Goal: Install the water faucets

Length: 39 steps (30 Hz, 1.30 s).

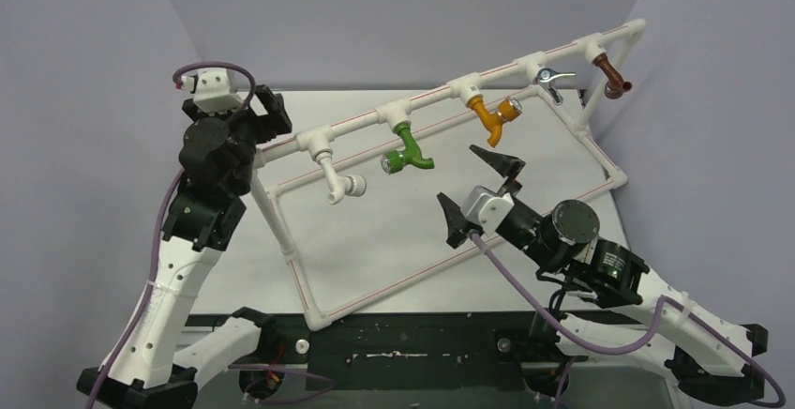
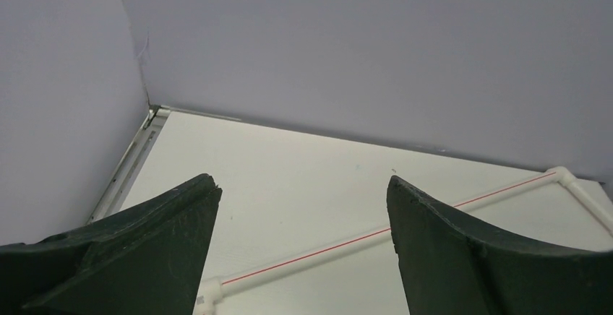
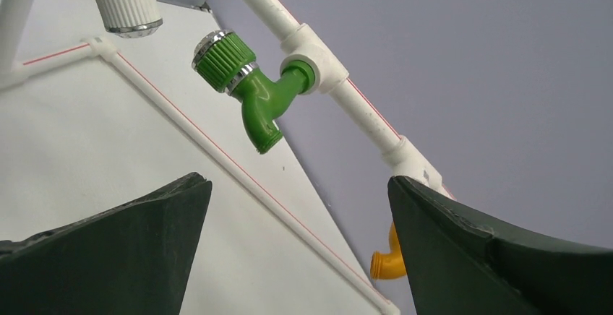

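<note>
Nearest the bases, the right gripper gapes wide and empty. The left gripper is likewise spread, holding nothing. Beyond, the green tap appears seated in its tee on the pipe frame. Its body hangs from the upper rail toward the arms, knob left, spout hooking right. Installation looks done, though tightness can't be judged.

Plain lilac-grey walls on three sides of a white tabletop

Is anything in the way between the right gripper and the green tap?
No, nothing I can see. The right gripper is open and faces the green tap with only empty air between. The white tap and orange tap hang off to the sides.
</note>
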{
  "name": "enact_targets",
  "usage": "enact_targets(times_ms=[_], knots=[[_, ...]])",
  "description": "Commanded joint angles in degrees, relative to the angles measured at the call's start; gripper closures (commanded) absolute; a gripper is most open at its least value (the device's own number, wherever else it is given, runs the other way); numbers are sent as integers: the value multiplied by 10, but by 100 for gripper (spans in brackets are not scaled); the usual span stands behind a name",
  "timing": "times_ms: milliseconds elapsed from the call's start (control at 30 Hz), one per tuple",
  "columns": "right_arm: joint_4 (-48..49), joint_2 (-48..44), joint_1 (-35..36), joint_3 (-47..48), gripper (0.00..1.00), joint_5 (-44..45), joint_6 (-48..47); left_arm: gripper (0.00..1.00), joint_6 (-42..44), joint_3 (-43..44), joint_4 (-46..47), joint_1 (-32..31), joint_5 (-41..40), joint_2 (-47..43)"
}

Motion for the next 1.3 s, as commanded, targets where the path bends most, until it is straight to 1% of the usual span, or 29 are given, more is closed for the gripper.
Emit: enact_targets(times_ms=[0,167,367,500,600,633,700,833,933,1033,1067,1100,1133,1267], knots=[[0,-36,3,-23,0,42,106,16,14,60,33,-4,30,-45],[8,-84,3,-74,0,120,182,14,14,71,37,-4,56,-82],[52,-121,2,-181,0,270,284,12,-5,48,19,-5,158,-138],[123,-130,-4,-268,0,355,344,11,-27,20,3,-5,214,-171],[192,-124,-23,-322,0,414,349,11,-46,9,-15,-5,250,-185],[213,-118,-34,-337,0,422,350,10,-52,4,-21,-5,266,-189],[243,-104,-68,-359,0,417,366,10,-60,-4,-29,-5,293,-199],[298,-57,-198,-393,0,313,403,7,-70,-26,-40,-6,331,-216],[362,-15,-322,-433,0,230,403,3,-72,-37,-54,-8,326,-227],[430,32,-428,-465,0,170,455,3,-66,-44,-69,-15,313,-236],[469,46,-457,-480,0,147,467,3,-64,-47,-71,-18,312,-238],[519,63,-479,-498,0,128,469,3,-62,-50,-73,-21,311,-239],[568,83,-494,-514,0,128,470,3,-60,-53,-74,-24,310,-241],[711,201,-535,-540,0,156,458,3,-46,-60,-80,-37,306,-245]])
